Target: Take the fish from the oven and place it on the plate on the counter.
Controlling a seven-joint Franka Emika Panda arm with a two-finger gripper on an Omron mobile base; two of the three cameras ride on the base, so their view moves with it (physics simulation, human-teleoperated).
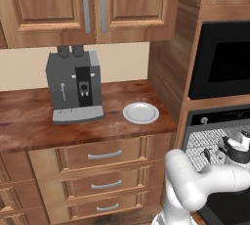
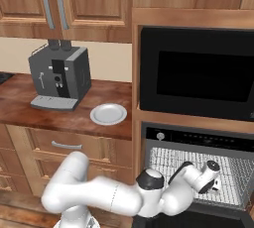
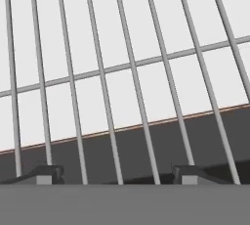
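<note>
Fish [image 1: 207, 153] can't be made out on the oven's [image 1: 215, 138] wire rack [image 2: 173, 165]. Gripper reaches into the oven over the rack; in the hand view its fingertips [image 3: 46, 172] stand well apart, nothing between them. Plate [image 1: 140, 112] sits bare on counter [image 1: 29, 116], at 3 o'clock of coffee machine [image 1: 74, 86].

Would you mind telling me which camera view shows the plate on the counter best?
The left base view: the plate sits near the middle, its whole round rim visible beside the coffee machine. The right base view also shows all of it, at about the same size. The hand view faces the oven rack.
</note>
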